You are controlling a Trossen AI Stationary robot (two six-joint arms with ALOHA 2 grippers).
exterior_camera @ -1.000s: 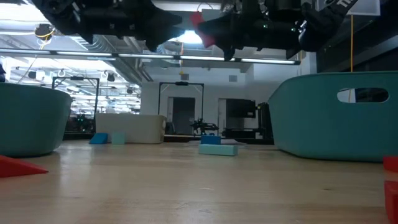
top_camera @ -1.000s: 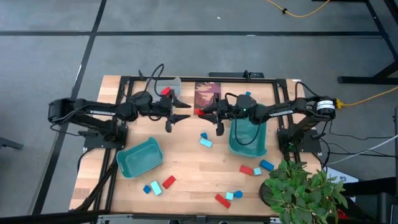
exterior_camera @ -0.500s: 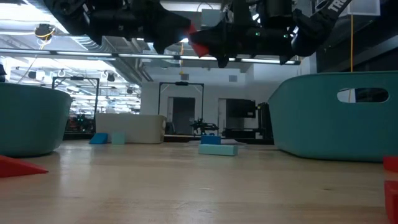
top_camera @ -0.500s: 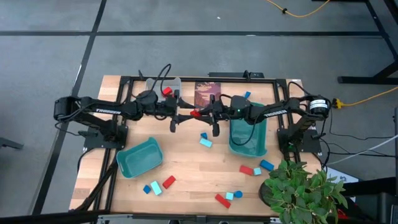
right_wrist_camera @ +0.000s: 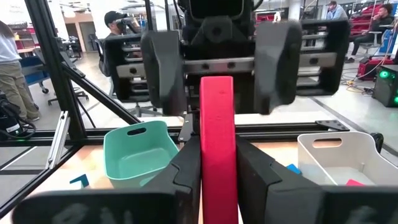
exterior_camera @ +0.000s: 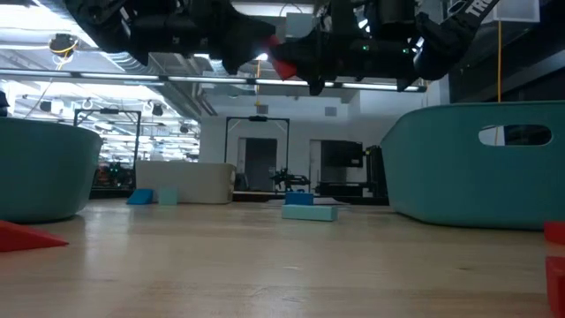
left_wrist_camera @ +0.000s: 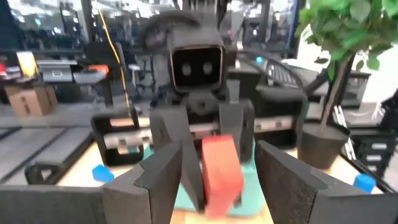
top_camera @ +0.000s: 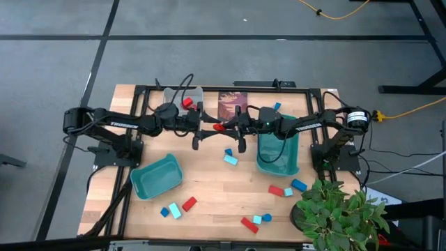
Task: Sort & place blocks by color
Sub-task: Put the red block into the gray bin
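A red block [right_wrist_camera: 217, 118] is lifted high over the table's middle, with my right gripper [top_camera: 226, 127] shut on it. My left gripper [top_camera: 208, 129] faces it from the table's left. It is open, and its fingers [right_wrist_camera: 165, 62] stand on either side of the block's free end [left_wrist_camera: 221, 165] with a gap on each side. Several red, dark blue and cyan blocks lie on the table, among them a cyan one [top_camera: 231, 160] and a red one [top_camera: 277, 189]. Another red block [top_camera: 186, 102] lies in the grey bin [top_camera: 182, 93]. My right gripper pinches the red block's two long sides [right_wrist_camera: 217, 177] between its two fingers. The fingers reach in level from the table's right and lie along the block. The block sticks out level past the fingertips toward my left gripper, clear of the table.
One teal bin [top_camera: 157, 176] stands near the left front. Another teal bin [top_camera: 279, 155] stands under my right arm. A dark picture card [top_camera: 232, 104] lies at the far edge, and a potted plant [top_camera: 341, 209] stands at the near right corner.
My left gripper has moved toward the table's right, closer to the red block, and its open fingers now flank the block's free end. My right gripper has shifted slightly toward the left with the block still level in its hold.
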